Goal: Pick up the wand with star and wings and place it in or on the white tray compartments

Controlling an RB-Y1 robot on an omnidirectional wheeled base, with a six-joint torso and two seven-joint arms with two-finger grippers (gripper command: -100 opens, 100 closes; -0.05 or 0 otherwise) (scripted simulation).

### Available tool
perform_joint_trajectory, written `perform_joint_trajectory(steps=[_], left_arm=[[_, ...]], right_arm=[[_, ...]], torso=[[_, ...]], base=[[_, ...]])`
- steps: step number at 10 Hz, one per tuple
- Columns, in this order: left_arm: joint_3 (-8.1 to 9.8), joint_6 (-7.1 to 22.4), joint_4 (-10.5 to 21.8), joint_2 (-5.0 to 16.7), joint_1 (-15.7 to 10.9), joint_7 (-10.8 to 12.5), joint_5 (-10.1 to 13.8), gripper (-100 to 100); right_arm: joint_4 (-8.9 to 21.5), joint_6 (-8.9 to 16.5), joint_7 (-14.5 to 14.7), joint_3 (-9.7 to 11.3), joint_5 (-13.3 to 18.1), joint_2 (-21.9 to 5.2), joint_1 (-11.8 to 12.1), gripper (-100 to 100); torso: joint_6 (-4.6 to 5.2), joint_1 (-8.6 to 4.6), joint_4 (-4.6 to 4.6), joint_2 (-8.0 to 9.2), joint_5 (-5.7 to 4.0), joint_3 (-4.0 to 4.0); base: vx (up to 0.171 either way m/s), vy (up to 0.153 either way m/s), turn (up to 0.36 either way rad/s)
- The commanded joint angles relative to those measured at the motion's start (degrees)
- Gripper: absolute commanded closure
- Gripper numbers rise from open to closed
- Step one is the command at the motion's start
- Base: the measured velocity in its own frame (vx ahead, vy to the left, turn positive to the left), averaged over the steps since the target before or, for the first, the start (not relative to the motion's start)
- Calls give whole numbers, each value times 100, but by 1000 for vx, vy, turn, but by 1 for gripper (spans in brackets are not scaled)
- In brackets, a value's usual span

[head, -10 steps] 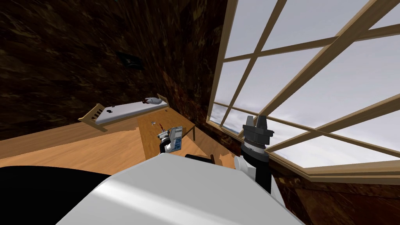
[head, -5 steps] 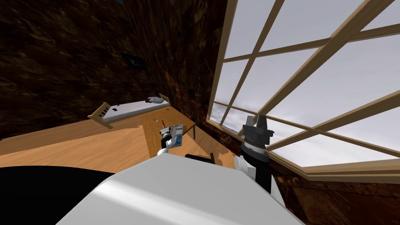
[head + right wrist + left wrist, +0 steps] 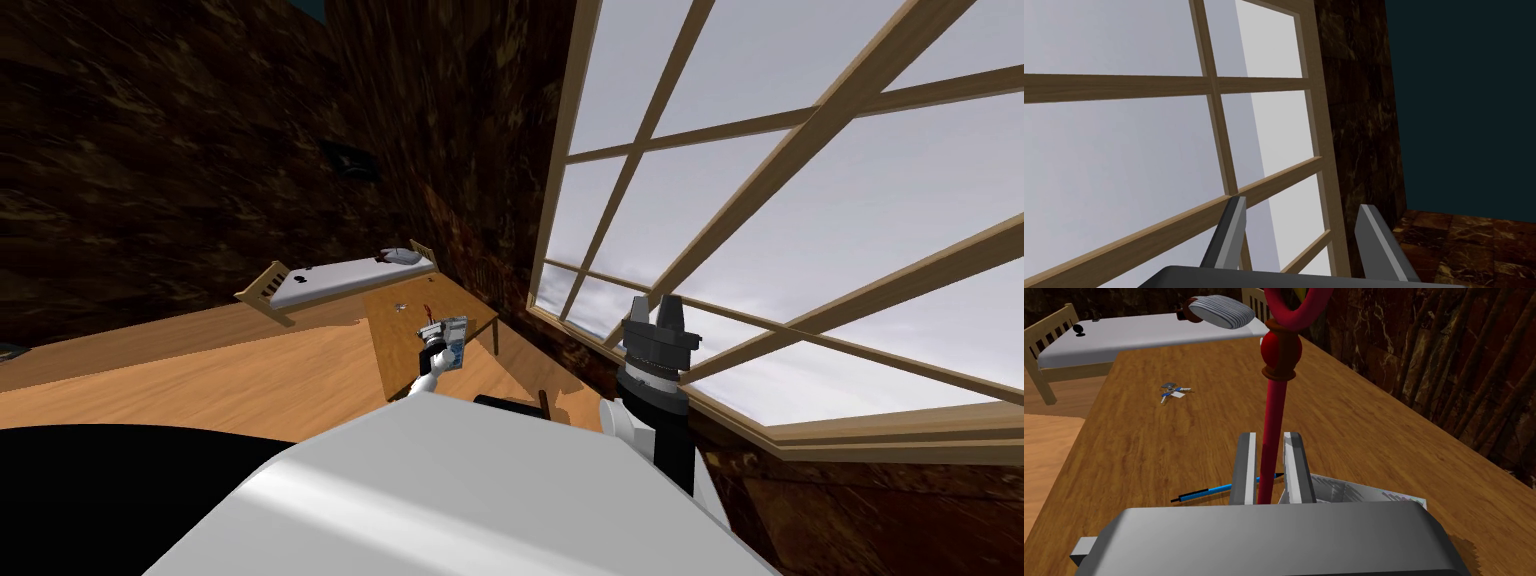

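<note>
A wand (image 3: pixel 1271 423) with a red shaft, a red ball and a pink loop stands upright between the fingers of my left gripper (image 3: pixel 1269 436), which is shut on the shaft. Its top runs out of the left wrist view. Just below and beside the hand lies the white tray (image 3: pixel 1360 492) with ribbed compartments, partly hidden by the gripper's body. In the head view the left gripper (image 3: pixel 432 332) hovers over the wooden table (image 3: pixel 400 345) next to the tray (image 3: pixel 456 352). My right gripper (image 3: pixel 656 312) is raised by the window, its fingers (image 3: pixel 1234 220) open and empty.
A blue pen (image 3: pixel 1221 490) lies on the table (image 3: pixel 1374 433) under my left hand, and a bunch of keys (image 3: pixel 1171 392) lies farther off. A bed (image 3: pixel 1139 333) with a grey pillow (image 3: pixel 1221 312) stands past the table's far end. A dark wall runs alongside.
My head view has swung a little, so bed and table sit further right. The left hand, holding the wand, has crept slightly up and right beside the tray. The right arm is still.
</note>
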Motion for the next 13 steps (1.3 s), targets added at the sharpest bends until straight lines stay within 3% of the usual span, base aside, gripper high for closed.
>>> perform_joint_trajectory(steps=[1, 2, 3, 4, 8, 9, 10, 12, 13], left_arm=[[-43, 138, -111, -181, 1, -89, 71, 100], [-54, 169, -139, -260, 3, -111, 88, 100], [-62, 111, -56, -185, -10, -55, 63, 100], [-69, 124, -58, -199, -12, -61, 64, -100], [-69, 124, -57, -199, -12, -61, 64, -100], [-69, 124, -57, -199, -12, -61, 64, 0], [-12, 171, -156, -255, -72, -276, 169, -100], [46, 219, -255, -312, -133, -490, 274, -100], [103, 266, -353, -369, -193, -705, 380, -100]], right_arm=[[0, 0, 0, 0, 0, 0, 0, 0], [0, 0, 0, 0, 0, 0, 0, 0], [0, 0, 0, 0, 0, 0, 0, 0], [0, 0, 0, 0, 0, 0, 0, 0], [0, 0, 0, -1, 0, -1, 0, 0], [0, 0, 0, -1, 0, -1, 0, 0], [0, 0, 0, -1, 0, -1, 0, 0], [0, 0, 0, -1, 0, -1, -1, 0], [0, 0, 0, -1, 0, -1, 0, 0]], torso=[[0, 0, 0, 0, 0, 0], [-2, 5, 0, -5, 1, -2], [-5, 14, 0, -6, 2, -2], [-11, 32, 2, -2, 3, 0], [-12, 44, 3, 2, 6, 3], [-12, 44, 3, 2, 6, 3], [-12, 44, 3, 2, 6, 3], [-10, 51, 7, 22, 7, 13], [-12, 53, 7, 22, 8, 14]], base=[[5, -64, -19], [8, -46, -13], [3, -15, -3], [0, 0, 0], [0, 0, 0], [0, 0, 0], [-26, 12, -44], [-59, 26, -55], [-48, 27, -42]])
